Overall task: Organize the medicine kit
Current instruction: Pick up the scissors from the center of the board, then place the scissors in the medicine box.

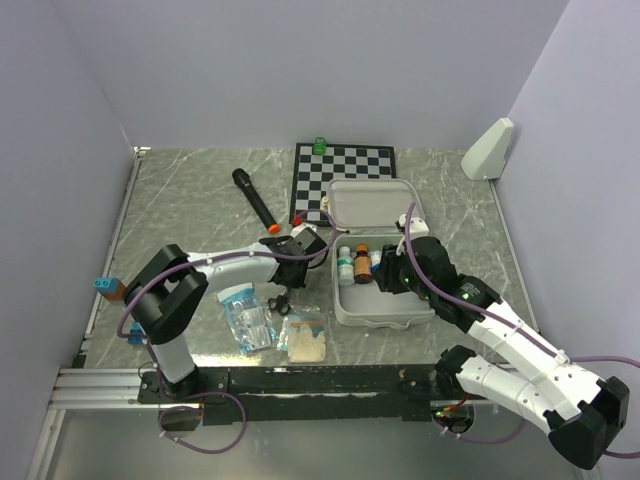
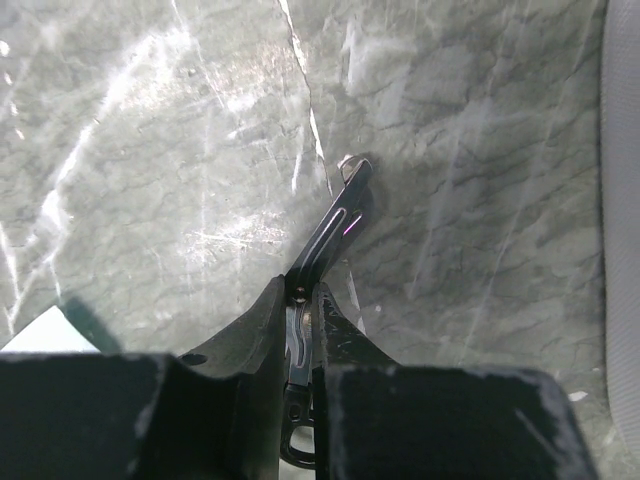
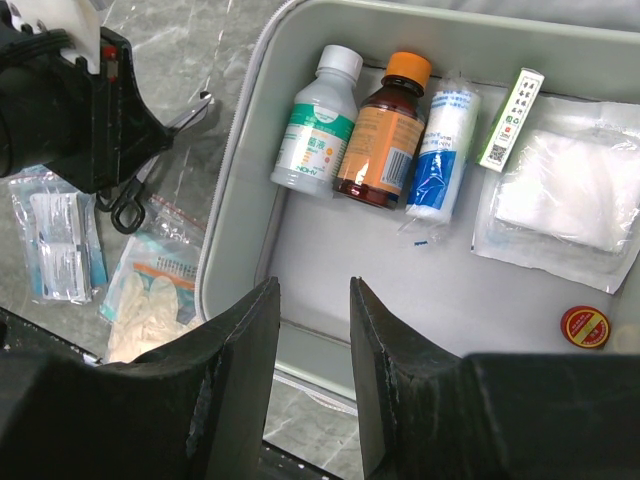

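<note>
The kit (image 1: 372,205) (a pale grey clamshell) lies open directly under the right gripper (image 3: 312,290), whose jaws stand apart, empty. Ahead of them, inside it: white bottle (image 3: 320,125), amber bottle (image 3: 385,140), roll (image 3: 440,150), box (image 3: 510,120), gauze (image 3: 565,195). The left gripper (image 2: 300,295) clamps black scissors (image 2: 335,225), the kit just to its right.

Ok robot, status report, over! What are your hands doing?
Left hand shut on scissors. Right hand open above the open medicine kit, holding nothing. Gloves and packets lie outside it. Over.
</note>
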Controlling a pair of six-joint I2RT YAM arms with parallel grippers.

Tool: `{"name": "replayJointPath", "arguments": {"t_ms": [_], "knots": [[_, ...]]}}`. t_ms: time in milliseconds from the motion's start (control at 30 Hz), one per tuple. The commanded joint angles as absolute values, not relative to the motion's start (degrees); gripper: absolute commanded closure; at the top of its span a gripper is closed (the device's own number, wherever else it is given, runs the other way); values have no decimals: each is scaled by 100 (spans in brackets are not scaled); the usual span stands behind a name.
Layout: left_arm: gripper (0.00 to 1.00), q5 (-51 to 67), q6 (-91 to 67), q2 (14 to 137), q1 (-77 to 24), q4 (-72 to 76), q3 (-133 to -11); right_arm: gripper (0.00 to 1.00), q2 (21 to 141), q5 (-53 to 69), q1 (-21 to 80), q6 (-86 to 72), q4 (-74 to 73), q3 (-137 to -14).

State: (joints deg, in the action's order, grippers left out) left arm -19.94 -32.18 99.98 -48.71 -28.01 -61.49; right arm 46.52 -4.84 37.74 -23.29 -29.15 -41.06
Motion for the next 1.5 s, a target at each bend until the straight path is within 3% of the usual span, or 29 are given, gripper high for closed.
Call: {"name": "replayJointPath", "arguments": {"t_ms": [0,600,900,1233,1467], "knots": [[99,-2145,-3243,9677,-4869,-2900,-6433,59,4614,-527,3806,-2320,-2716,-4113],[99,-2355,-3164,9405,-4896,-3366,-7268,59,4527,-527,3814,-2329,-2769,-4157],[99,-2470,-2989,9158,-5352,-3718,-8287,59,4404,-597,3806,-2347,-2926,-4306],[99,-2022,-2409,9772,-6055,-3472,-9368,58,3736,-1159,3806,-2399,-3717,-4860],[99,-1381,-1478,10309,-6433,-2778,-9316,57,3007,-1669,3806,-2469,-4218,-5036]]}}
